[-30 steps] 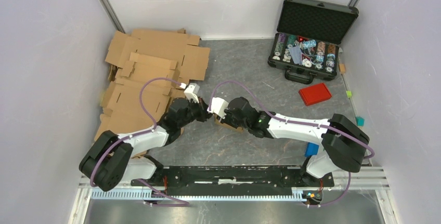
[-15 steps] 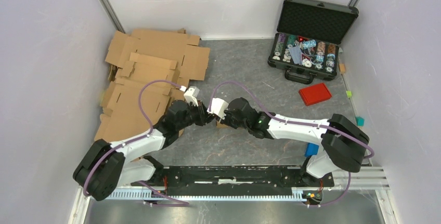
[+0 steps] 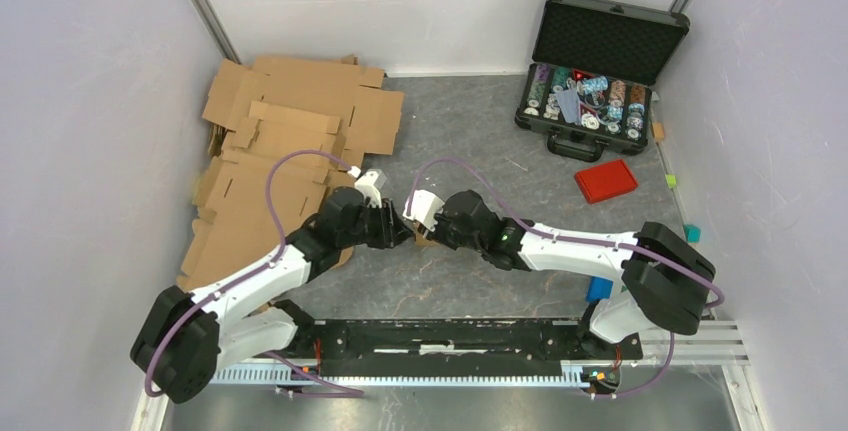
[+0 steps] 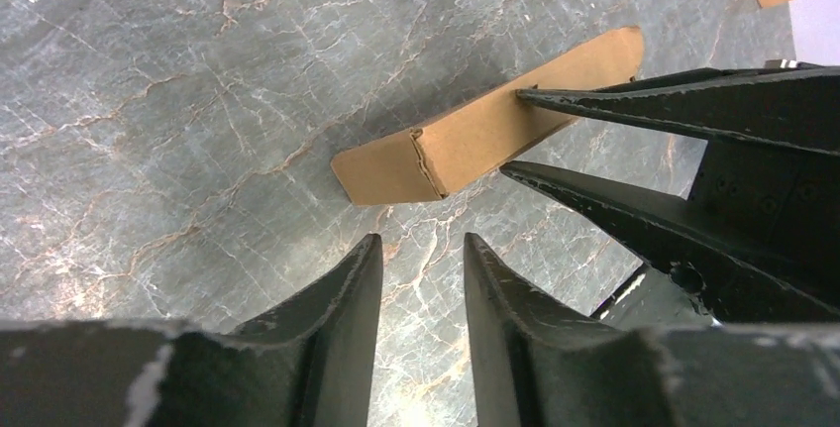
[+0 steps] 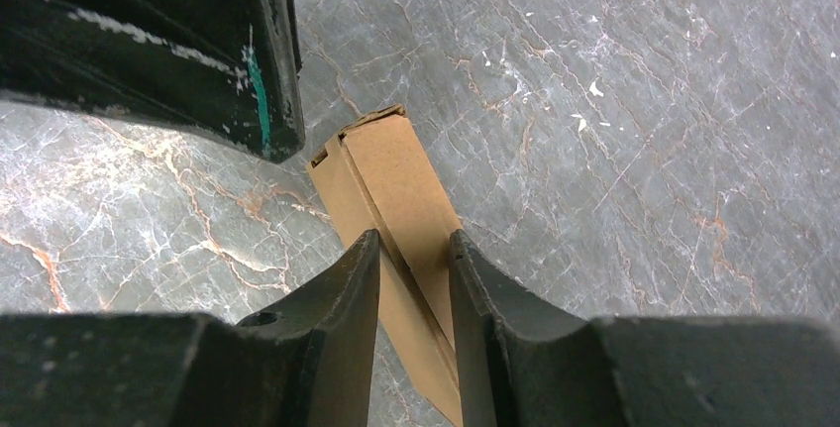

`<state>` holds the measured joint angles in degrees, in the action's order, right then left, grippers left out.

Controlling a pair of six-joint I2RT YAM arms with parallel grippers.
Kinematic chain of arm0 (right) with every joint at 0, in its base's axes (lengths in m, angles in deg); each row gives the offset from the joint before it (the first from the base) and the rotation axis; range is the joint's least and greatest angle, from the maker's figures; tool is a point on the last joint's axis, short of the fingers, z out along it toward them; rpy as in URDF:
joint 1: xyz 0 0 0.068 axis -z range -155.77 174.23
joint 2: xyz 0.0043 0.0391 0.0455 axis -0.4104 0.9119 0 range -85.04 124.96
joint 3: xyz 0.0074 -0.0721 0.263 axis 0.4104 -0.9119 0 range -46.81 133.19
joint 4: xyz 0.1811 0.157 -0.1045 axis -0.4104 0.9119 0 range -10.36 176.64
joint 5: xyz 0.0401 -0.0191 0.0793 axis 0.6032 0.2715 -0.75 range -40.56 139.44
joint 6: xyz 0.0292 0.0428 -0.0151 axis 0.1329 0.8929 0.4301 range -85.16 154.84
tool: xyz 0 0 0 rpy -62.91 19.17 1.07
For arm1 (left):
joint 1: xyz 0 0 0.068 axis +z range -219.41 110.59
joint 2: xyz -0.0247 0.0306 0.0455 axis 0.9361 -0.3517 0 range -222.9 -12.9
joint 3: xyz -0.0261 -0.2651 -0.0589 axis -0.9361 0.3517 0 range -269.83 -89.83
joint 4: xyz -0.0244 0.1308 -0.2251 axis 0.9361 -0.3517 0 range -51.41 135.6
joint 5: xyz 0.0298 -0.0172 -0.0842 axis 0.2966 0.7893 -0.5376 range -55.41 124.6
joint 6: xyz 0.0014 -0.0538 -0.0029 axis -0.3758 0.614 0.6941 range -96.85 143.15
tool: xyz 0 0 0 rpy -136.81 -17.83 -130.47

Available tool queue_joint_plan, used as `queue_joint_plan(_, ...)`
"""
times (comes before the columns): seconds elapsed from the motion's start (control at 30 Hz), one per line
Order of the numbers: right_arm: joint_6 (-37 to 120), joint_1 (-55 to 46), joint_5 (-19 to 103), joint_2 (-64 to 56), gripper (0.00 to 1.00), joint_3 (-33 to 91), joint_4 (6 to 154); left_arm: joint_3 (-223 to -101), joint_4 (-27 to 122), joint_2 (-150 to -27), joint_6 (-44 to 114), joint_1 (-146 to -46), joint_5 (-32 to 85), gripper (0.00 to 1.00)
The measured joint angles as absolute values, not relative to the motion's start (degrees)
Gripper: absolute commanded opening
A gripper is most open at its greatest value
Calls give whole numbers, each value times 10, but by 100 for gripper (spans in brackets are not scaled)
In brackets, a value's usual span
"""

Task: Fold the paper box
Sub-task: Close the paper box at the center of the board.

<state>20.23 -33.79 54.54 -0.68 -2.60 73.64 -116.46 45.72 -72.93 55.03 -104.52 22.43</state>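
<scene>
Brown paper box point(image 5: 394, 177) pinched (right gripper point(image 5: 414, 243))

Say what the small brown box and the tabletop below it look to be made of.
The paper box: thin brown cardboard, matte, judging by its raw cut edge and creased fold. The tabletop: grey marbled surface with rusty veins; stone or printed laminate, cannot tell.

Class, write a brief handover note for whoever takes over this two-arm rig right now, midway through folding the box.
Left gripper: open, empty, pointing at the near end of the paper box.
Right gripper: shut on the paper box, over the grey table.
Done: the box forms a slim sleeve.
Left: one end looks open and a flap sticks out at the other; close both.
</scene>
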Motion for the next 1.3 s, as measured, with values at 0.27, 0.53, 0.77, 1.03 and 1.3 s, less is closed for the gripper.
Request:
queue_joint_plan(0.27, 204, -338, 543, -9, 36, -27, 736, -1174, 458, -752, 550, -1045, 224, 54)
queue_joint_plan(0.53, 205, -338, 541, -10, 36, -28, 736, -1193, 476, -784, 550, -1040, 223, 47)
queue_joint_plan(0.77, 205, -338, 541, -10, 36, -28, 736, -1203, 492, -815, 550, -1036, 223, 38)
queue_joint_plan(1.03, 205, -337, 542, -10, 42, -28, 739, -1208, 526, -839, 551, -1034, 209, 11)
queue_joint_plan(1.3, 211, -338, 544, -18, 56, -28, 758, -1186, 579, -844, 551, -1032, 209, 10)
